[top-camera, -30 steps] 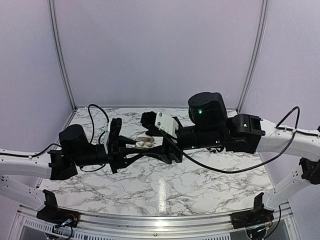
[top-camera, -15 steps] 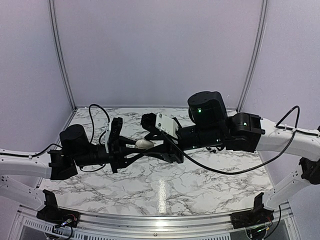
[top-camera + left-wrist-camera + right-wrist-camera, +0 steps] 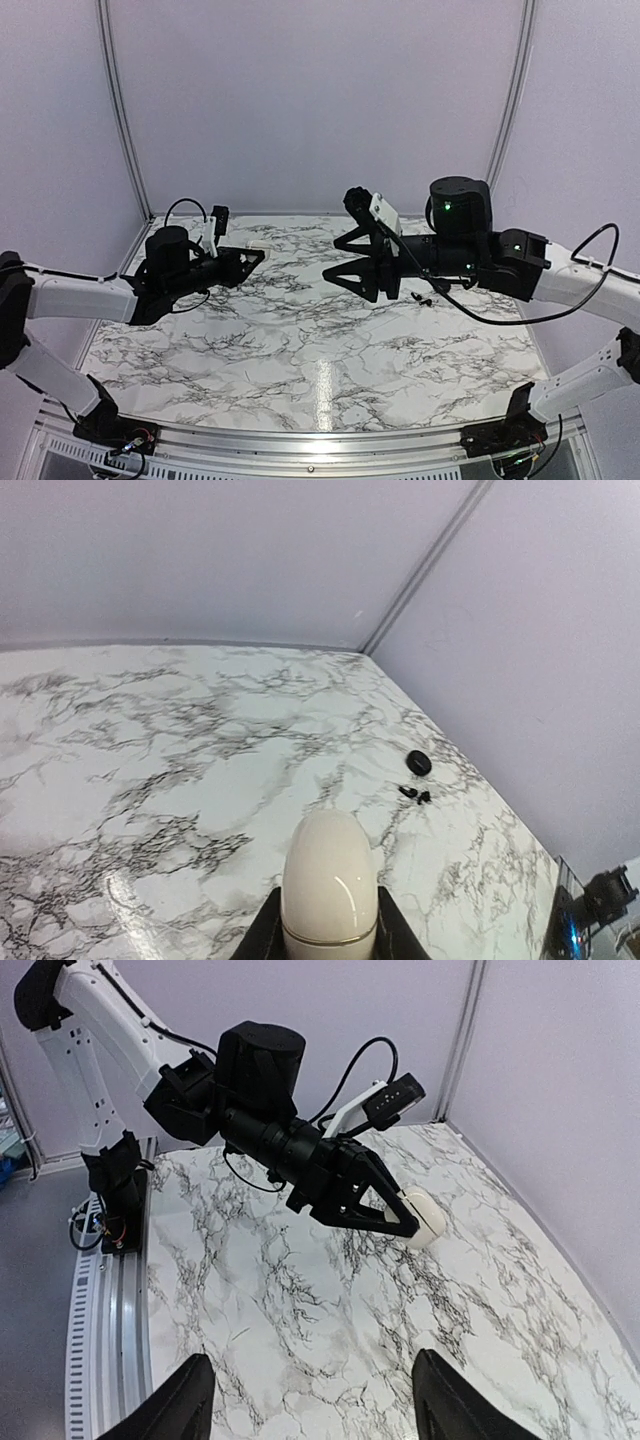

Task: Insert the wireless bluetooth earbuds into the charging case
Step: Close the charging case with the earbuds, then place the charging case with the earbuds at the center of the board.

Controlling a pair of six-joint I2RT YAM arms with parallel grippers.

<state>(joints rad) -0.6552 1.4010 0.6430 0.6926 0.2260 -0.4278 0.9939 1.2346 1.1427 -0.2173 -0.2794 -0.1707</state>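
Observation:
My left gripper (image 3: 328, 905) is shut on the cream-white charging case (image 3: 330, 875), whose lid is closed, and holds it above the table. In the top view this gripper (image 3: 252, 256) is at the back left, and the case (image 3: 422, 1218) also shows in the right wrist view. Two tiny black earbuds (image 3: 415, 794) lie on the marble at the far right, and show as specks (image 3: 420, 298) below my right arm in the top view. My right gripper (image 3: 338, 262) is open and empty in mid-air over the table's middle, its jaws wide apart (image 3: 312, 1370).
A black round puck (image 3: 419, 763) lies just beyond the earbuds, near the right wall. Lavender walls close the back and both sides. The left arm and its cable (image 3: 260, 1090) reach across the right wrist view.
The two grippers were together at the middle with the case open between them. The case lid then closed. The left gripper drew back left with the case, and the right drew back right, open.

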